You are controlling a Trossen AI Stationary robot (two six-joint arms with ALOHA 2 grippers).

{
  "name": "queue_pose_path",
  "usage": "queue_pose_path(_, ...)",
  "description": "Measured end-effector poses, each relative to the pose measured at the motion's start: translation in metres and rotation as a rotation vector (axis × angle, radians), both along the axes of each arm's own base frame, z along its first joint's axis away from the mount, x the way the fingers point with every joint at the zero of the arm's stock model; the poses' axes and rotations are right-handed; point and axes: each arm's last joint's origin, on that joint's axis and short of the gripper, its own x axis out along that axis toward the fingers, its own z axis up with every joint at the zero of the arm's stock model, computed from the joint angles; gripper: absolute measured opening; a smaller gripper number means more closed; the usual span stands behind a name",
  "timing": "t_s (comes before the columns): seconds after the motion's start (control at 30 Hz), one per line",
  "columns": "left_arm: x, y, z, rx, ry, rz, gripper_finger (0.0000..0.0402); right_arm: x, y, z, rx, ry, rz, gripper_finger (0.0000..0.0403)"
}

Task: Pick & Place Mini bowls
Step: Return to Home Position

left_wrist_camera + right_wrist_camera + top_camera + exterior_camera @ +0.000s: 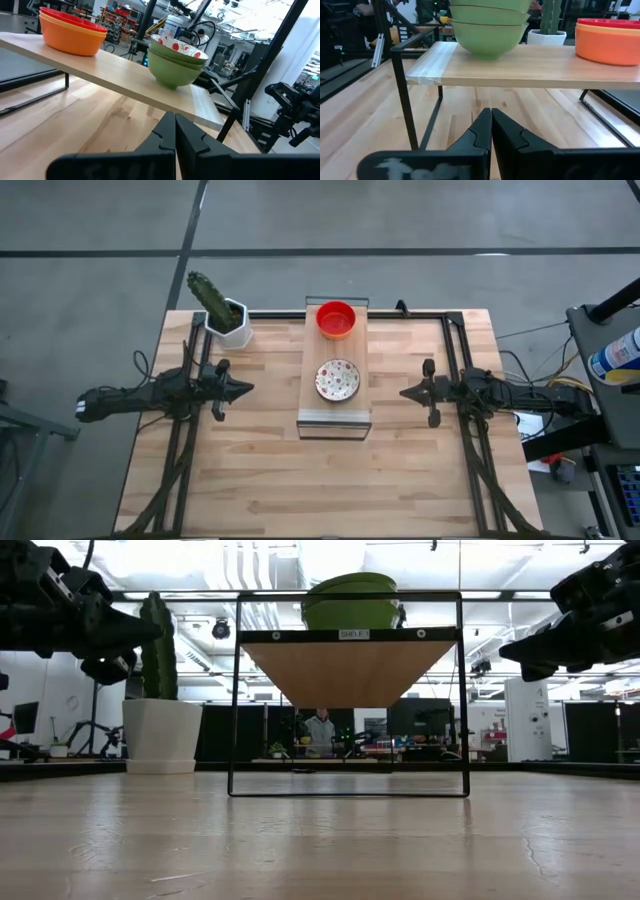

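Observation:
The mini bowls sit in two nested stacks on a small raised wooden shelf [336, 416] at the table's middle. A red-over-yellow-over-orange stack [336, 320] [70, 32] [609, 40] rests on the shelf's far end. A stack with green outsides and a white, red-speckled inside [338, 380] [176, 62] [490, 25] rests nearer the middle. My left gripper [250, 389] [175, 119] hovers shut to the left of the shelf, pointing at it. My right gripper [403, 392] [491, 112] hovers shut to the right, also pointing at it. Neither touches anything.
A white pot with a green cactus [228, 318] [160, 730] stands at the table's far left, beside the shelf's far end. The shelf stands on thin black metal legs [405, 100] with open space beneath. Bare table wood lies toward the near edge [330, 490].

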Motion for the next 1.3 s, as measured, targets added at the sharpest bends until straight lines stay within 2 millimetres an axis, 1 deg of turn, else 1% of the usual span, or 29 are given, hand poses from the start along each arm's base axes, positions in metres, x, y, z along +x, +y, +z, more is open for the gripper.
queue_pose_path(1.3, 0.0000, 0.0001, -0.0006, -0.001, 0.005, 0.002, 0.0000, 0.0000, 0.0000, 0.0000, -0.004, 0.000, 0.002, 0.0009)
